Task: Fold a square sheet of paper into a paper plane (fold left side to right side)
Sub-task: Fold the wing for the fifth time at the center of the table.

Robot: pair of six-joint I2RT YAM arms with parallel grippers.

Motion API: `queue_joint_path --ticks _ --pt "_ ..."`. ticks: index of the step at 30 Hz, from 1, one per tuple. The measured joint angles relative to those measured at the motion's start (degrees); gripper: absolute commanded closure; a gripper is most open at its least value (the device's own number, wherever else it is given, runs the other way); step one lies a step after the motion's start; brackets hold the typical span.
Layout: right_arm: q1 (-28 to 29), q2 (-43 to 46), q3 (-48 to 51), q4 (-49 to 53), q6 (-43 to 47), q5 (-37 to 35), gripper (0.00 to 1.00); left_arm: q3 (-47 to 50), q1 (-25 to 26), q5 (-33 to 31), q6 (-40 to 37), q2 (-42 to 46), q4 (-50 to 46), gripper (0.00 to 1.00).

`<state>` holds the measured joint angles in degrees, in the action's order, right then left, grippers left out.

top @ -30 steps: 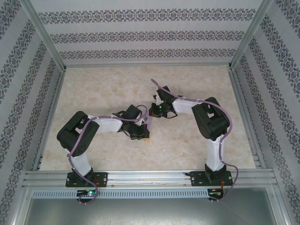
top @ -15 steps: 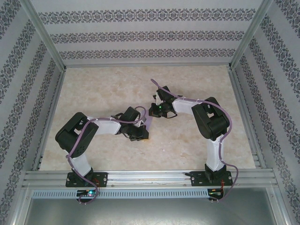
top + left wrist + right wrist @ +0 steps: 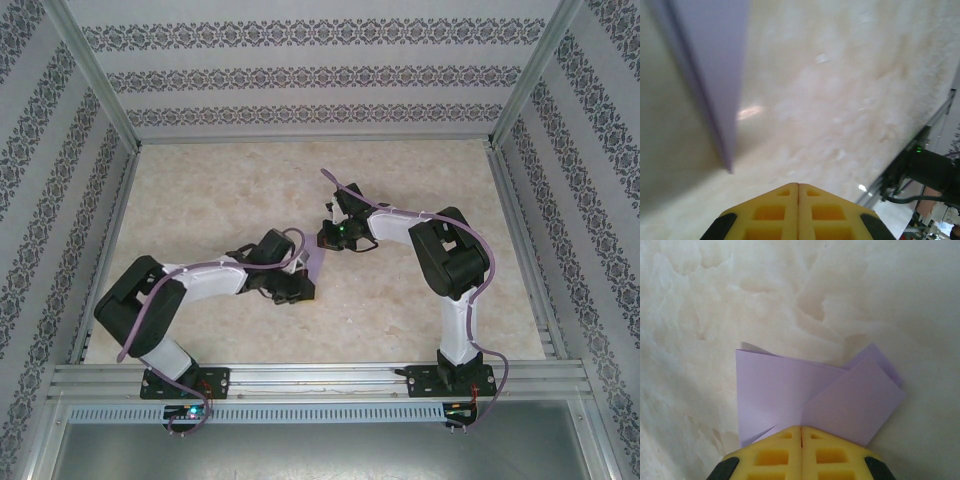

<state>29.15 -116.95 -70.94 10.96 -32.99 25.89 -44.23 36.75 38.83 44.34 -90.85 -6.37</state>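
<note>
Near the middle of the marbled surface [image 3: 220, 200], the two arms meet, and the lilac sheet of paper [image 3: 314, 266] sits between their ends, already creased into a smaller shape. From the right wrist it shows overlapping folded flaps, one slanting up to the right. Its near edge runs under the tips of the right fingers [image 3: 796, 437], which are pressed flat together; whether they pinch the paper or merely rest on it I cannot tell. The left fingers [image 3: 794, 200] are likewise clenched tip to tip with nothing visible between them, over bare surface. A pointed corner of the paper tapers down on the left of that wrist view, near them but apart.
</note>
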Motion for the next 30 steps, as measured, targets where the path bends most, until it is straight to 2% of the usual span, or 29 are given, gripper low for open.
queue_joint_path --ticks 5,13,20,30 --pt "0.17 0.00 -0.09 0.04 0.00 -0.17 1.00 -6.10 -0.92 0.96 -1.77 -0.17 -0.70 0.94" --pt "0.37 0.00 -0.22 0.15 0.00 -0.57 1.00 -12.70 -5.60 1.66 -6.14 -11.63 -0.98 0.94" --pt "0.37 0.07 -0.59 0.55 0.00 -0.55 1.00 -13.53 -7.63 1.44 -8.66 -17.14 -1.25 0.94" --pt "0.22 0.66 -1.55 3.96 0.44 0.07 1.00 -11.39 -7.89 1.16 -10.47 -16.81 -0.37 0.95"
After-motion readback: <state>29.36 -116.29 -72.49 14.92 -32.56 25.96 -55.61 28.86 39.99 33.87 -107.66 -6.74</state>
